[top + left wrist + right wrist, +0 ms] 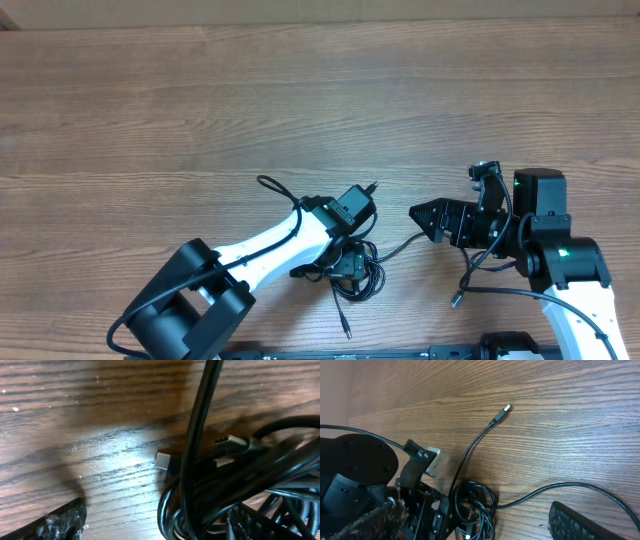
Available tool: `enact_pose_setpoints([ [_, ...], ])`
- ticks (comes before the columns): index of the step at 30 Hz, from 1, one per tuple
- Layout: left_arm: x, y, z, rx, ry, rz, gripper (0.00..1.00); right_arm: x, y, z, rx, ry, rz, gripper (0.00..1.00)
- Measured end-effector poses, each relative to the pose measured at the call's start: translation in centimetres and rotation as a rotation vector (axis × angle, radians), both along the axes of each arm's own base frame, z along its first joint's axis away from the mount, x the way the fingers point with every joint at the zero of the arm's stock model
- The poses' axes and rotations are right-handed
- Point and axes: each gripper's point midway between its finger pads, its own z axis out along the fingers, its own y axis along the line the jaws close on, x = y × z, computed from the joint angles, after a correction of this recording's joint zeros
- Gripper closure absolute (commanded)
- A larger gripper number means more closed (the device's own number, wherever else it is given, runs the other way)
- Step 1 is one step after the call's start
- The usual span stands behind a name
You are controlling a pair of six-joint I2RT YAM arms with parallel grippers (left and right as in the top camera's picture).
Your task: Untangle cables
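Note:
The cables (pixel 365 272) are thin black cords bunched in a tangle at the table's middle front. One plug end (pixel 347 332) trails toward the front edge. A strand (pixel 398 243) runs right toward my right gripper. My left gripper (pixel 348 262) is down over the tangle. In the left wrist view the left gripper (pixel 160 532) is open, with the cable bundle (pixel 220 495) against the right-hand finger (pixel 260 527) and apart from the other finger (pixel 57 522). My right gripper (pixel 426 224) is open and empty, right of the tangle. Its view shows the tangle (pixel 480 505) and a metal-tipped plug (pixel 505 409).
Bare wooden table (pixel 300 90) stretches behind and to both sides. A thicker black cable (pixel 272 187) loops off the left arm. Another thin cord end (pixel 456 298) lies beside the right arm's base.

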Motion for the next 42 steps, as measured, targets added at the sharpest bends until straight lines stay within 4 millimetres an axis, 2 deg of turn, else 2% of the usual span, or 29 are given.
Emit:
enact_pose_setpoints([
  [8,0.3,0.2,-0.6,-0.022,-0.047,-0.041,0.66,0.0,0.0,0.0,0.0,0.0,0.0,0.09],
  [10,0.4,0.0,-0.6,-0.036,-0.06,-0.044,0.79,0.0,0.0,0.0,0.0,-0.001,0.001,0.09],
  [13,0.6,-0.1,-0.6,-0.046,-0.07,-0.05,0.87,0.1,0.0,0.1,-0.001,-0.005,0.001,0.09],
  [15,0.8,-0.3,-0.6,-0.054,-0.078,-0.048,0.96,0.1,0.0,0.1,0.0,-0.006,0.0,0.09],
  [22,1.8,-0.1,-0.5,-0.061,-0.092,-0.026,0.96,-0.1,0.5,0.4,0.029,-0.007,0.022,0.09],
  [27,5.5,0.0,1.0,-0.076,-0.174,-0.034,0.96,-0.4,0.7,0.4,0.039,-0.001,0.035,0.17],
  [29,7.2,-0.5,2.6,-0.101,-0.234,-0.065,0.96,-0.5,0.9,0.4,0.043,-0.003,0.048,0.17],
  [33,10.5,-3.1,10.8,-0.231,-0.476,-0.236,0.96,-1.2,2.1,1.3,0.094,-0.042,0.143,0.17],
  [34,10.8,-3.3,12.5,-0.25,-0.526,-0.274,0.96,-1.3,2.3,1.5,0.103,-0.052,0.159,0.17],
  [35,11.2,-3.7,15.4,-0.282,-0.607,-0.328,0.96,-1.5,2.7,1.9,0.123,-0.071,0.191,0.17],
  [38,11.2,-3.6,20.2,-0.319,-0.755,-0.437,0.96,-2.1,3.2,2.8,0.15,-0.116,0.241,0.17],
  [42,10.6,-3.1,23.0,-0.331,-0.845,-0.52,0.96,-2.7,3.7,4.1,0.175,-0.173,0.277,0.18],
])
